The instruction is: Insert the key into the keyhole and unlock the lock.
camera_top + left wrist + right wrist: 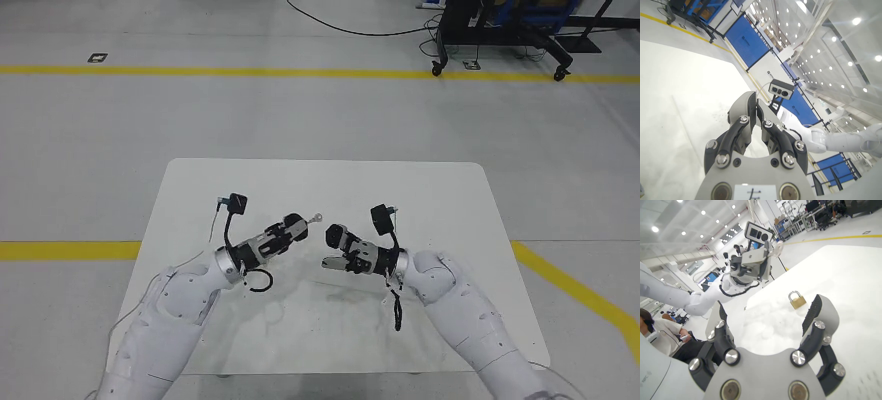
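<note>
**Key gripped, lock not yet in hand**

Left fingers: closed pad on pad, pinching the key. In the left wrist view it shows as a thin metal edge at the tips. From the right wrist view, a round pierced part sticks out past the pads. This is probably the bow, but I cannot tell for sure which end sits in the pinch.

Right fingers: spread wide and holding nothing, with the pads bare on both sides.

Padlock: brass body and silver shackle, lying flat on the white counter just beyond the open right fingers and touching neither of them. The shackle looks seated, so the padlock is locked. The keyhole face is not visible from here.

Arms: in the top view the two wrists face each other above the middle of the counter, close together. The key is held off the surface and points toward the right arm.

Step in hand, as I judge it: the key is secured and the lock is unsecured. Insertion has not begun.

What the next move calls for:
- Bring the open right fingers to the key's free end and close on it, so that the left can let go.
- Lift or turn the padlock so that the keyhole end faces the key.
- Bring the key's blade in line with the slot before pushing.
- If the bow really is the free end, the handover leaves the blade free.
</note>
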Tool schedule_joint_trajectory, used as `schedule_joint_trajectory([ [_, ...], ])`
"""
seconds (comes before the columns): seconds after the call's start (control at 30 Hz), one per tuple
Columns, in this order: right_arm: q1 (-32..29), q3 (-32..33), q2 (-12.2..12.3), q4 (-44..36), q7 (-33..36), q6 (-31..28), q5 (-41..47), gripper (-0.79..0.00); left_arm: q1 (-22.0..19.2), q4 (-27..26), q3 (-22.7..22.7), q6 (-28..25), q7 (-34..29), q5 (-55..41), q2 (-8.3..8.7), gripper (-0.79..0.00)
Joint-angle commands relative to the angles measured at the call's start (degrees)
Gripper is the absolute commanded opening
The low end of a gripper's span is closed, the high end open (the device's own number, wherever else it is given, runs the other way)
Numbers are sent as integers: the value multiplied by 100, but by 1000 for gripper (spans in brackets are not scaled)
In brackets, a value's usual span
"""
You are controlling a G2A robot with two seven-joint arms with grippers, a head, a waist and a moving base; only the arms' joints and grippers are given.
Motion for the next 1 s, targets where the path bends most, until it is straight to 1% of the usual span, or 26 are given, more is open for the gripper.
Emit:
schedule_joint_trajectory([
  [0.0, -56, 212, 125, -100, 461, 2, 529, -117, -88, 11, 34, -162, -375, 256, 27, -785],
  [0.03, -84, 269, 179, -142, 713, 2, 776, -185, -97, -2, 73, -296, -466, 242, 31, -785],
  [0.07, -95, 311, 230, -204, 975, 4, 996, -311, -102, -5, 102, -408, -548, 194, 36, -785],
  [0.1, -108, 339, 275, -267, 1212, 39, 1224, -348, -114, -6, 122, -505, -649, 199, 45, -785],
  [0.13, -119, 353, 315, -334, 1432, 101, 1458, -413, -125, -10, 148, -581, -752, 242, 53, -785],
  [0.17, -122, 365, 351, -400, 1639, 169, 1645, -446, -133, 0, 167, -608, -800, 247, 59, -785],
  [0.2, -126, 362, 383, -462, 1835, 244, 1828, -453, -141, 0, 193, -625, -827, 239, 61, -785],
  [0.27, -120, 349, 436, -574, 2175, 391, 2086, -499, -166, 3, 239, -655, -864, 262, 65, -785],
  [0.33, -117, 315, 473, -675, 2371, 520, 2235, -597, -182, 15, 270, -636, -840, 286, 68, -785],
  [0.37, -118, 298, 488, -718, 2415, 565, 2273, -616, -190, 14, 285, -627, -835, 309, 69, -785],
  [0.53, -128, 249, 551, -801, 2513, 662, 2325, -616, -211, 10, 343, -634, -801, 341, 80, -785],
  [0.63, -123, 223, 575, -814, 2544, 701, 2308, -640, -226, 21, 365, -641, -769, 341, 87, -785],
  [0.7, -113, 205, 589, -814, 2557, 736, 2304, -628, -235, 21, 388, -676, -753, 329, 91, -785],
  [0.8, -103, 172, 605, -812, 2545, 772, 2302, -634, -249, 29, 415, -686, -744, 340, 98, -785],
  [0.87, -97, 147, 613, -805, 2531, 793, 2298, -613, -255, 27, 425, -690, -721, 351, 103, -785],
  [0.97, -83, 109, 624, -777, 2489, 829, 2282, -505, -260, 31, 439, -710, -679, 349, 111, -785],
])
